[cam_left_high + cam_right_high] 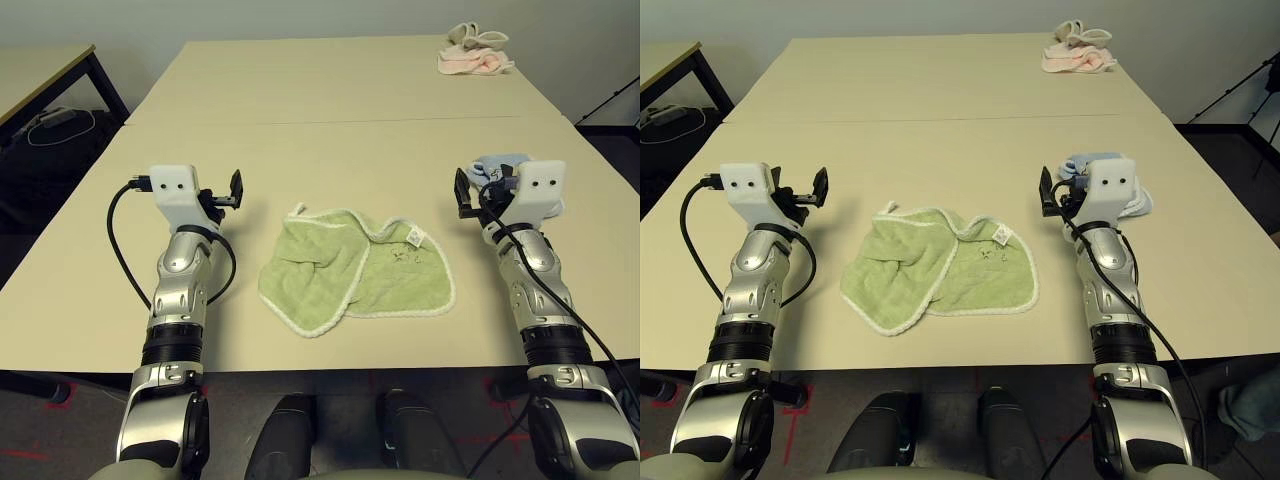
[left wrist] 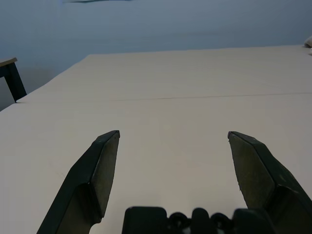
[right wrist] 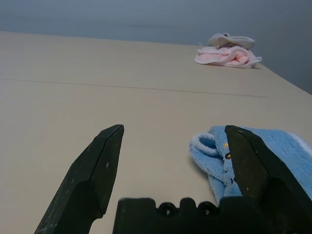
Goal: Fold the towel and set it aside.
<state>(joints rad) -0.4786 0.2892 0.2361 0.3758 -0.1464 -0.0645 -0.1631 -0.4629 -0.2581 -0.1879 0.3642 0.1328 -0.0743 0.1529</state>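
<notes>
While both hands point(image 1: 237, 190) point(image 1: 462, 193) gape empty, blue towel point(image 3: 265, 151) fronts the right.

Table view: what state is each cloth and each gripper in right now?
Light green terry towel: crumpled, partly folded over itself, flat on the table between the arms, not held.
Pale blue towel: bunched, beside the right gripper.
Pink cloth: heaped at the table's far right corner.
Left gripper: fingers open, empty.
Right gripper: fingers open, empty.
</notes>
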